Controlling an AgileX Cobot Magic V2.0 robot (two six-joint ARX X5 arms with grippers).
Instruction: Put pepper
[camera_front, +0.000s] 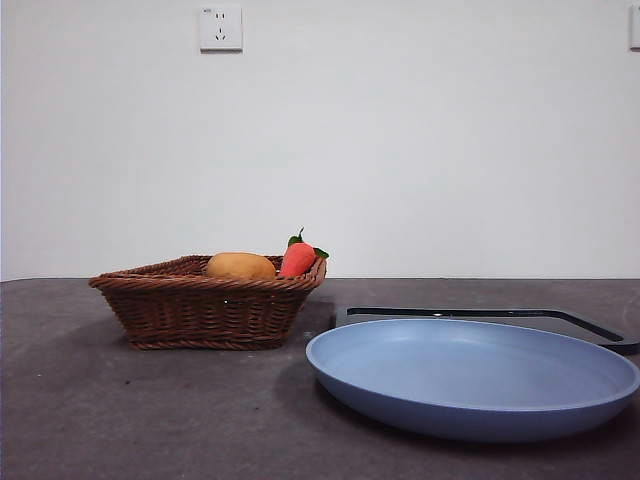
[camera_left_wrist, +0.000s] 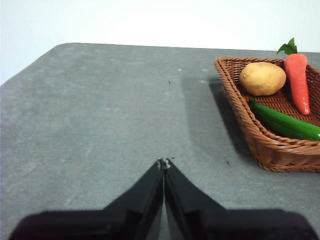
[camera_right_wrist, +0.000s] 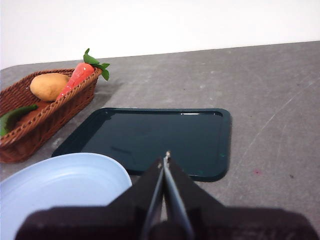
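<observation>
Nearest the front camera: round, shallow pale-blue plate (camera_front: 470, 380) on the dark grey table (camera_front: 150, 420), empty. Just behind it, a flat dark-green rectangular tray (camera_front: 480, 315) with rounded corners, also empty; in the right wrist view the plate's rim overlaps the tray's near edge.

Brown woven wicker basket (camera_front: 205, 305) stands beside the plate and tray. In it: a rounded yellow-brown potato (camera_front: 240, 266), a red-orange carrot with green leaves (camera_front: 297, 257) with its leafy end propped on the rim, and the long glossy dark-green pepper (camera_left_wrist: 285, 122). Pepper lies on the basket floor along one side wall, next to the carrot and just beside the potato. Not visible from the front; basket wall hides it.

Left pincer (camera_left_wrist: 164, 162): jaws pressed together, nothing between them, over bare table, apart from the basket.

Right pincer (camera_right_wrist: 165, 159): jaws closed tip to tip, holding nothing, over the tray's near edge by the plate.

White wall socket (camera_front: 220, 28) on the wall behind.
</observation>
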